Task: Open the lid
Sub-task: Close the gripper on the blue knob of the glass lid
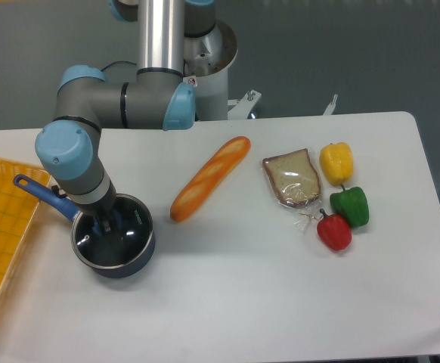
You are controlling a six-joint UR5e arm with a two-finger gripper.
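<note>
The lid (125, 240) lies flat on the dark blue saucepan (133, 261) at the left of the table; it is clear glass with a thin rim. My gripper (105, 226) points straight down onto the lid's centre, its fingers on either side of the blue knob, which is mostly hidden between them. How far the fingers are shut on the knob is hidden by the wrist above. The saucepan's blue handle (40, 192) points up-left toward the basket.
A yellow basket (1, 234) sits at the left table edge. A baguette (209, 178) lies diagonally mid-table. Bagged bread slice (292, 176), yellow pepper (336, 161), green pepper (350, 206) and red pepper (335, 231) are grouped on the right.
</note>
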